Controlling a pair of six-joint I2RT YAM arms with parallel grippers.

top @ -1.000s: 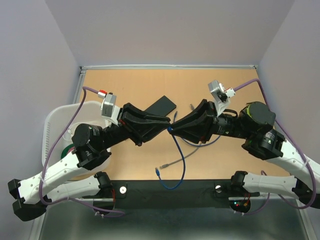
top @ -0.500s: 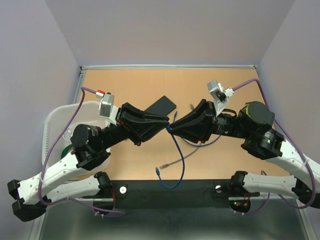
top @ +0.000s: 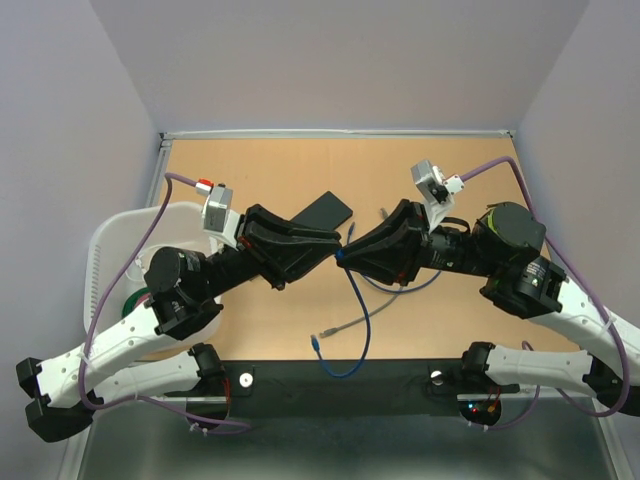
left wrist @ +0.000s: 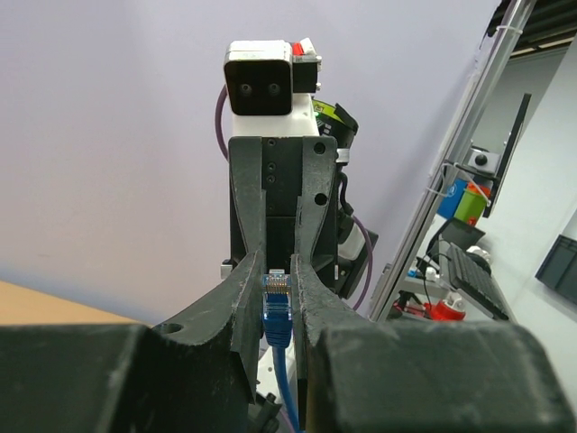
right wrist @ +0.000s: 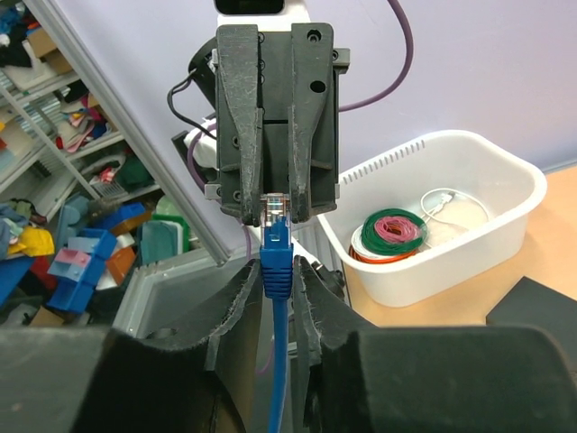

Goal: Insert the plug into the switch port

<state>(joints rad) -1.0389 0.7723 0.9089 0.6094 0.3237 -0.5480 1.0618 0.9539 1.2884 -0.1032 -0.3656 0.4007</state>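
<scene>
I hold the plug in the air between both arms, tip up, probably to regrip it squarely. My left pincer is clenched on it. The right pincer flanks its boot, but I cannot tell whether it presses. The switch lies on the worktop just beyond, and I cannot make out its ports.
</scene>
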